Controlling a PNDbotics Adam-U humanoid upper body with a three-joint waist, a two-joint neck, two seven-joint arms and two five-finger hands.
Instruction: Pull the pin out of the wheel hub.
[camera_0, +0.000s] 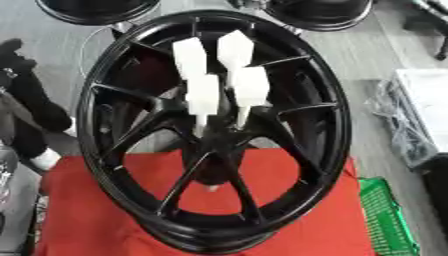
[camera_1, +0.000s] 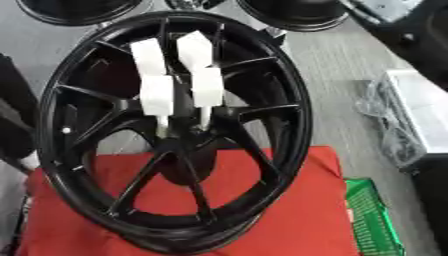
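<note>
A black spoked wheel hub (camera_0: 105, 125) lies face up over a red cloth (camera_0: 87, 220) and fills the middle of both views. Several white pins with blocky heads stick out of its centre. The two nearer pins (camera_0: 203, 95) (camera_0: 249, 86) show thin shafts running down into the hub's centre boss (camera_0: 219, 142). Two more white blocks (camera_0: 188, 55) (camera_0: 234, 49) sit just above them. A small white tip (camera_0: 212, 188) shows low down behind the spokes. Neither of my hands is in either view.
Two other black wheels (camera_0: 96, 10) (camera_0: 319, 12) lie at the far edge. A green mesh basket (camera_0: 385, 220) sits at the lower right, with a white box and a clear bag (camera_0: 398, 115) beyond it. A dark shape (camera_0: 31, 95) stands at the left edge.
</note>
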